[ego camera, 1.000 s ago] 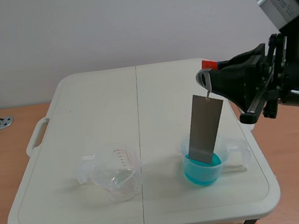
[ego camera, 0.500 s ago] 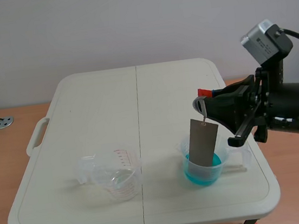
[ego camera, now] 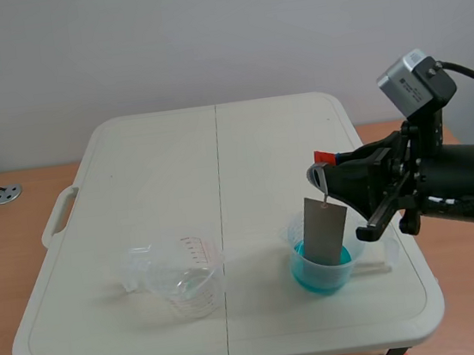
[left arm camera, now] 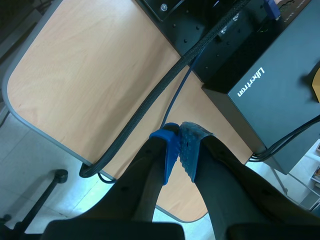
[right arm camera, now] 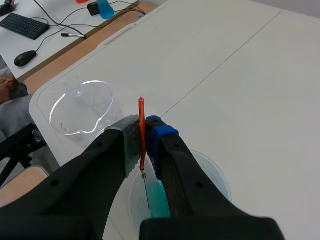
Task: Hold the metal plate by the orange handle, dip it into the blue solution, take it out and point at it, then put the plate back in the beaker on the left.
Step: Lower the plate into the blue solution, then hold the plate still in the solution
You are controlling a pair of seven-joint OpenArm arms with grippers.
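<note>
- Right tool (ego camera: 320, 171): two thick black fingers closed on the thin orange handle (right arm camera: 141, 112). The handle stands upright between the grey-green pad and the blue pad, and its upper end rises above the fingertips.
- Grey rectangular metal plate (ego camera: 323, 229): it hangs straight down from the handle on a small wire link, directly under the right tool. Its lower end sits inside the beaker and reaches into the liquid.
- Clear plastic measuring beaker (ego camera: 293, 241): it stands near the tabletop's front right corner, below the right tool, and holds the blue solution (ego camera: 317, 277) in its lower part.
- Empty clear plastic measuring beaker with red graduations (ego camera: 197, 264): it stands upright at the front left of the tabletop, well apart from the plate and from the right tool.
- White folding tabletop (ego camera: 176, 176): it carries both beakers.
- Left tool (left arm camera: 181, 145): closed on nothing, its smooth blue pad and dotted grey-blue pad pressed together. It hangs above a light wooden surface (left arm camera: 90, 75), beside a black braided cable (left arm camera: 165, 90) and a black box (left arm camera: 270, 75).
</note>
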